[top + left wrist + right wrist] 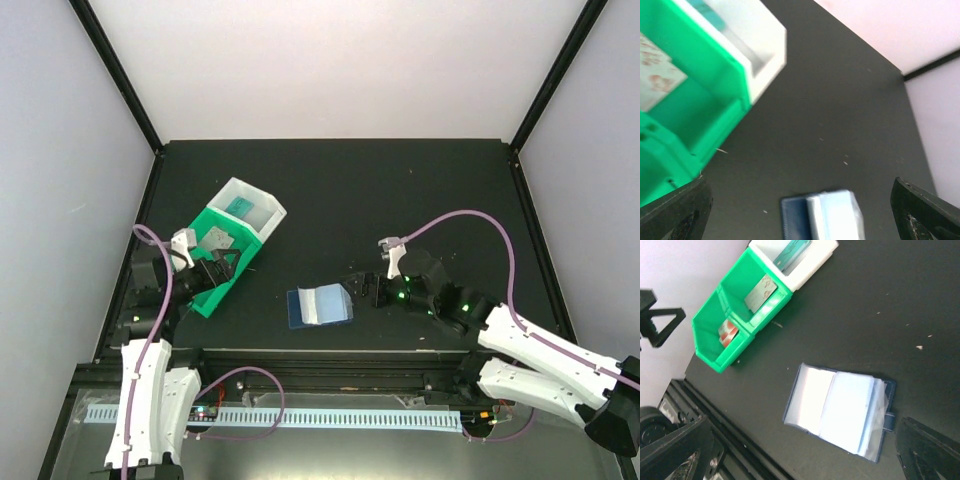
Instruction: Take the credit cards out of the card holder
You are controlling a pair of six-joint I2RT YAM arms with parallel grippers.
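**Task status.** The card holder lies opened flat on the bench. It is close to the near edge and roughly midway between the left and right edges. Three credit cards are out of it and sit in the bins near the bench's left edge:

- a pale patterned card in one compartment of the green bin;
- a red-orange card in the neighbouring compartment;
- a teal card in the white bin.

The holder's sleeves look pale and blank. It cannot be told whether any card is tucked inside them, so removal is judged to be largely done, possibly complete.

**Gripper state.**

- The left gripper hangs over the green bin with its fingers spread wide and nothing between them.
- The right gripper is likewise spread wide and empty.

**Position of the holder relative to the fingers.**

- The right gripper sits just beside the holder's right edge (the side carrying the snap tab) and appears apart from it, not touching.
- In the right wrist view the holder lies ahead of the fingers, within the span between them.
- The left gripper is well apart from the holder, which shows only at the bottom of the left wrist view.
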